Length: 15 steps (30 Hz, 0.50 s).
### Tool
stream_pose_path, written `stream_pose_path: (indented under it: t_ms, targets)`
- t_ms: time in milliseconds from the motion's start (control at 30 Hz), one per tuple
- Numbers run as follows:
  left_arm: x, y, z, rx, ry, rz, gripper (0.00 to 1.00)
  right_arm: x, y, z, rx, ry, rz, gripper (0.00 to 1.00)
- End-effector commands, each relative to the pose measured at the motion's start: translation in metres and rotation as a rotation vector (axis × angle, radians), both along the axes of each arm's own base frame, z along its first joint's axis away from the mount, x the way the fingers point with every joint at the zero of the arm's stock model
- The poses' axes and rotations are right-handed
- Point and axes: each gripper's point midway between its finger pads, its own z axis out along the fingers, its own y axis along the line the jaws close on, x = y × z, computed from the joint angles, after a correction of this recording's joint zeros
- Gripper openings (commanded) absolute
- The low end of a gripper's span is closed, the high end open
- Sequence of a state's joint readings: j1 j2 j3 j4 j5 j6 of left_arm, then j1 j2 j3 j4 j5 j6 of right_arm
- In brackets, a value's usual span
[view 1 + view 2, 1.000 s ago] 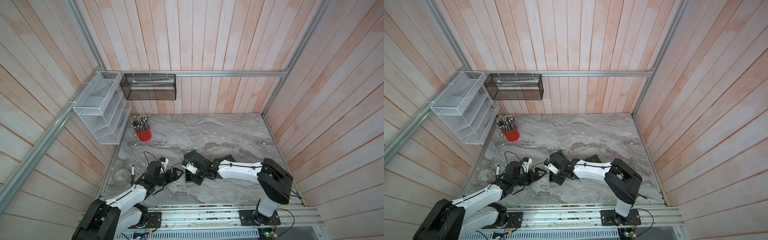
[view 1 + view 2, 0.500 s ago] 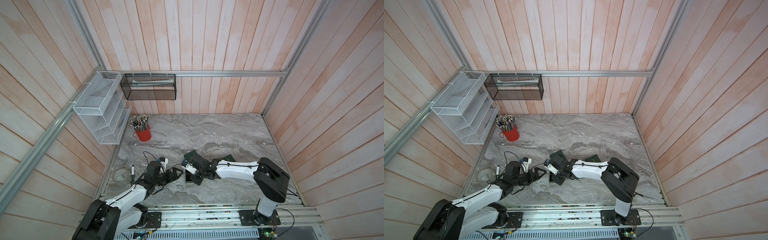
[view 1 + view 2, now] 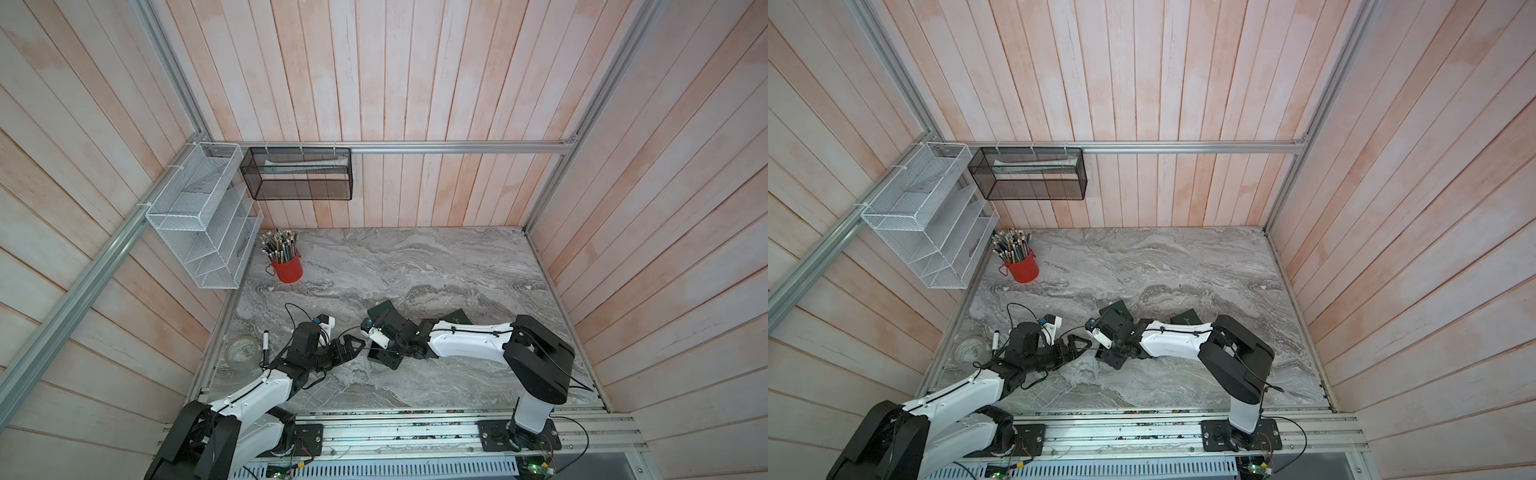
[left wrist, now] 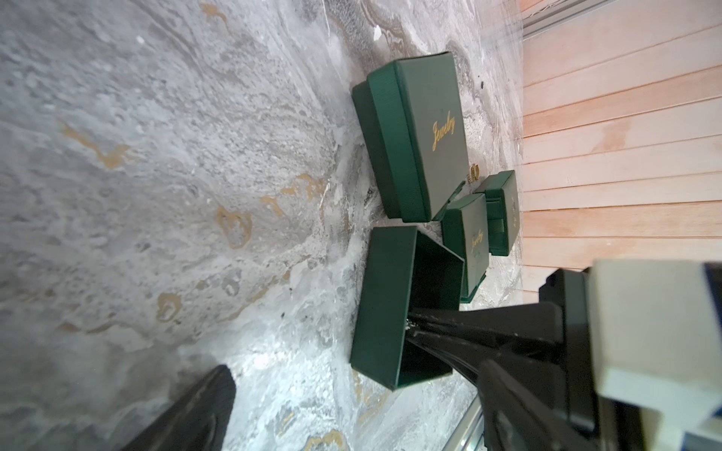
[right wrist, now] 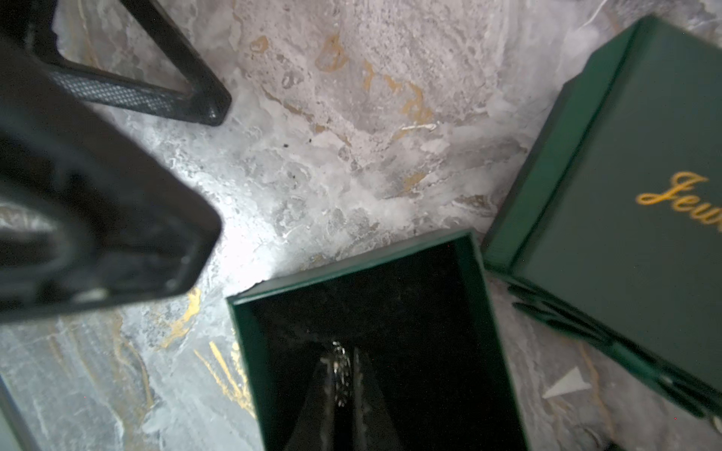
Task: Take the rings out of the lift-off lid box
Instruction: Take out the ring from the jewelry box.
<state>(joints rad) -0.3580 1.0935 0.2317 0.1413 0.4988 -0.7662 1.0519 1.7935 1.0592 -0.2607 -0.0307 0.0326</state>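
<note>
2 grippers logged. The right gripper (image 5: 345, 369) has its jaws together, pinching 1 glittering ring (image 5: 339, 363) at the tips, down inside the open green box (image 5: 351, 265). The left gripper (image 3: 357, 345) has its jaws wide apart and holds nothing; it hovers low over the marble table (image 3: 415, 266), just beside the open green box and apart from it.

Count, left wrist view: 4 green boxes.
- 1 open
- 1 large closed box (image 4: 422, 129) lettered "Jewelry" in gold
- 2 small boxes (image 4: 469, 242) beyond those, gold lettering legible on 1

2 rings (image 4: 474, 172) lie on the table at the large closed box's far edge, next to the small boxes. Whether more sit in the open box I cannot tell — the interior is too dark.

Both top views also show 1 red cup (image 3: 286, 268) of pencils, 1 white wire rack (image 3: 199, 232), 1 black mesh basket (image 3: 297, 174), 1 tape roll (image 3: 241, 351) and 1 marker (image 3: 264, 344).

Versus 1 s earlier, both grippers sit at much the same spots, the right arm's black elbow (image 3: 536, 361) stands slightly nearer the boxes, and the open box has shifted and turned slightly, the other boxes unmoved.
</note>
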Motion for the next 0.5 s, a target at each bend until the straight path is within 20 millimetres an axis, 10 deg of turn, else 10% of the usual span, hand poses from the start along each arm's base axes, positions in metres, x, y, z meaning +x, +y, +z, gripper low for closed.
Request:
stream_pose_path:
  t_ms: [0,467]
  targets:
    - [-0.012,0.01,-0.02,0.058,0.076,0.007,0.99,0.006,-0.003,-0.007,-0.019,0.002,-0.067,0.0]
    - [-0.006,-0.002,-0.005,-0.013,0.051,-0.01,0.98,0.022,0.009,0.018,0.101,0.103,-0.249,0.0]
